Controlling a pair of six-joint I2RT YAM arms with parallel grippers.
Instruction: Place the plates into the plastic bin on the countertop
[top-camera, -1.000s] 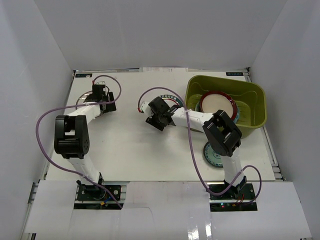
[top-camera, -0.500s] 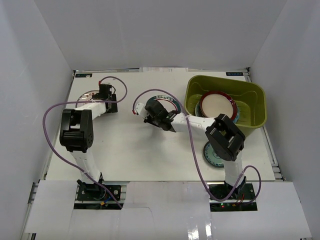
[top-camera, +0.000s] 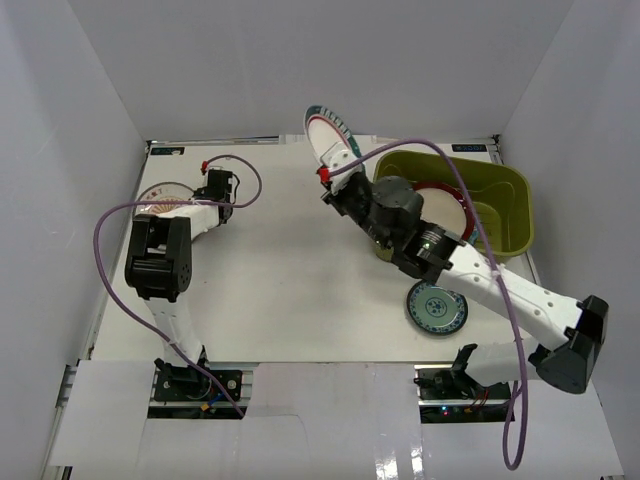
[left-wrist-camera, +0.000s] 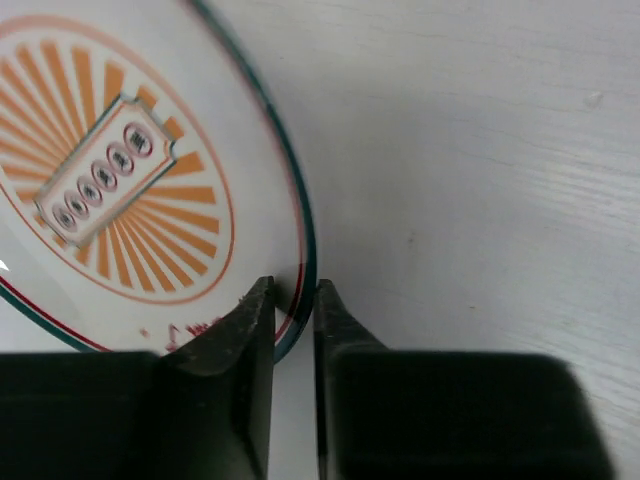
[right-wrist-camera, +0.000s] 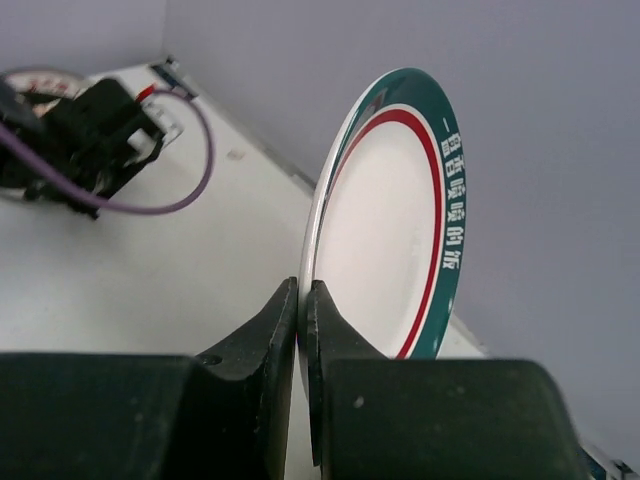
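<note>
My right gripper (top-camera: 336, 166) (right-wrist-camera: 302, 288) is raised above the countertop (top-camera: 280, 270) and shut on the rim of a white plate (top-camera: 327, 130) (right-wrist-camera: 385, 230) with a teal edge and a red ring. That plate stands on edge, up beside the left end of the olive plastic bin (top-camera: 505, 178). A red-rimmed plate (top-camera: 447, 205) lies inside the bin, partly behind my arm. At the far left my left gripper (top-camera: 192, 203) (left-wrist-camera: 295, 290) has its fingers closed over the rim of the orange sunburst plate (top-camera: 160, 192) (left-wrist-camera: 110, 180), which lies flat.
A small teal-and-white plate (top-camera: 436, 307) lies on the table in front of the bin, just left of my right forearm. White walls close in the table on three sides. Purple cables loop from both arms.
My right gripper shut on the teal-and-red plate and lifted it off the table, up and back toward the bin. My left gripper reached the sunburst plate and closed on its rim.
</note>
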